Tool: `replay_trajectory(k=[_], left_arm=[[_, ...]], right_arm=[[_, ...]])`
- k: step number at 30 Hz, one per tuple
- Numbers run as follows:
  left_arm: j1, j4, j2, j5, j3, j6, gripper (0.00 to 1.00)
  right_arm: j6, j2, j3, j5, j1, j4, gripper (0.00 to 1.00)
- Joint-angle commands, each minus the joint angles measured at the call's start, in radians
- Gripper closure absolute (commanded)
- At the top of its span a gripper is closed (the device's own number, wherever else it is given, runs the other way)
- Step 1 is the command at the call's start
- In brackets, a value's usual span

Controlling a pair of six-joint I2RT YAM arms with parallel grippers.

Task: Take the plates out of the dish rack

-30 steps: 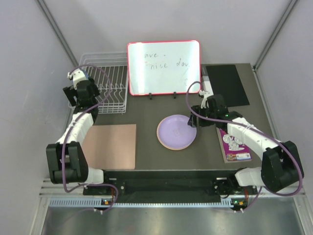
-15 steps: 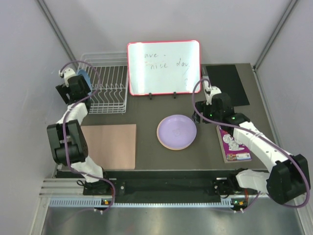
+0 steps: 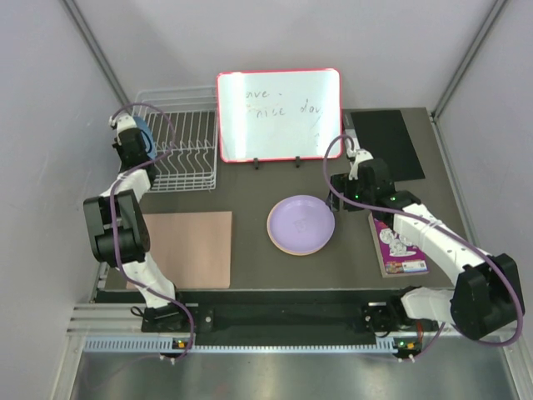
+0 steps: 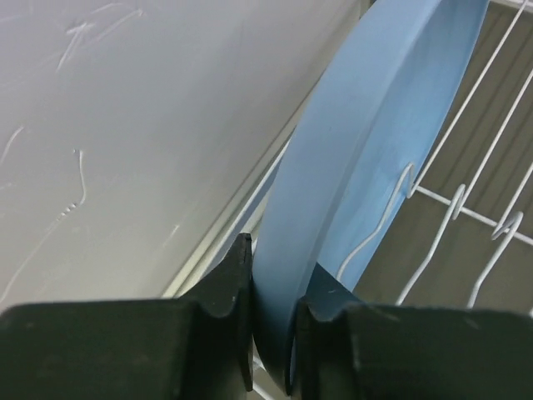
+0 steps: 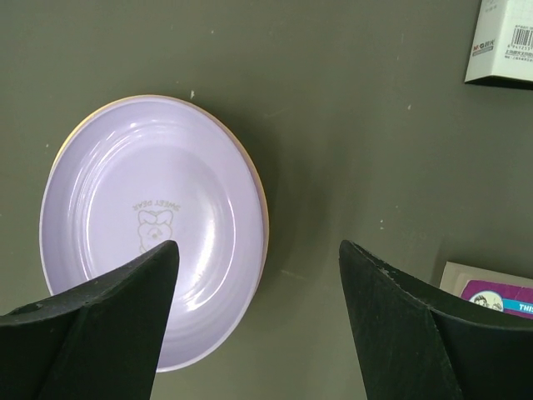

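Note:
The white wire dish rack (image 3: 187, 158) stands at the back left, and a light blue plate (image 3: 143, 133) stands on edge at its left end. My left gripper (image 3: 133, 143) is shut on that plate's rim. In the left wrist view the plate (image 4: 391, 125) is pinched between the black fingers (image 4: 275, 267), with rack wires (image 4: 433, 250) to its right. A lavender plate (image 3: 301, 223) lies flat mid-table, with an orange-yellow rim showing under it (image 5: 265, 217). My right gripper (image 3: 337, 200) hovers open at its right edge (image 5: 258, 250), holding nothing.
A red-framed whiteboard (image 3: 279, 114) stands behind the plates. A black mat (image 3: 385, 143) lies at the back right, a purple booklet (image 3: 398, 242) under the right arm, and a brown board (image 3: 187, 247) at the front left. A white box (image 5: 500, 42) shows in the right wrist view.
My left gripper has moved to the rack's left end and shut on the light blue plate. The right gripper has drawn back slightly from the lavender plate and opened a little wider.

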State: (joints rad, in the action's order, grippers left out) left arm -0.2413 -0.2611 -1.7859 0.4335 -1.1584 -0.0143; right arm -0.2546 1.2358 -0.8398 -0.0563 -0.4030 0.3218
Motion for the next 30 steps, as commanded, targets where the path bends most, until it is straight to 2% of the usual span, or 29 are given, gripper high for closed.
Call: replay_trajectory(k=[1,7,13,15,20,24,25,30], left_arm=[[-0.009,-0.070,0.029,0.031,-0.040,-0.036,1.00],[0.002,-0.087,0.098,0.036,0.001,-0.026,1.00],[0.086,-0.194,0.174,0.215,0.057,0.102,1.00],[0.132,-0.249,0.184,0.327,0.071,0.160,1.00],[0.197,-0.305,0.250,0.419,0.117,0.205,1.00],[0.237,-0.143,0.350,0.395,0.074,0.119,1.00],[0.267,-0.047,0.370,0.369,0.065,0.087,1.00],[0.327,0.160,0.511,0.162,0.062,-0.130,1.00]], right_arm=[[-0.003,0.007,-0.018,-0.004,0.001,-0.041,0.22],[0.000,0.014,-0.002,0.001,0.001,-0.047,0.22],[0.000,0.013,0.005,0.000,0.001,-0.056,0.22],[0.000,0.013,0.007,0.001,0.000,-0.058,0.22],[-0.005,-0.009,0.013,0.003,0.000,-0.055,0.21],[-0.008,-0.038,0.022,0.009,0.001,-0.056,0.21],[-0.006,-0.044,0.022,0.010,0.001,-0.062,0.20],[-0.021,-0.078,0.005,-0.013,0.001,-0.084,0.18]])
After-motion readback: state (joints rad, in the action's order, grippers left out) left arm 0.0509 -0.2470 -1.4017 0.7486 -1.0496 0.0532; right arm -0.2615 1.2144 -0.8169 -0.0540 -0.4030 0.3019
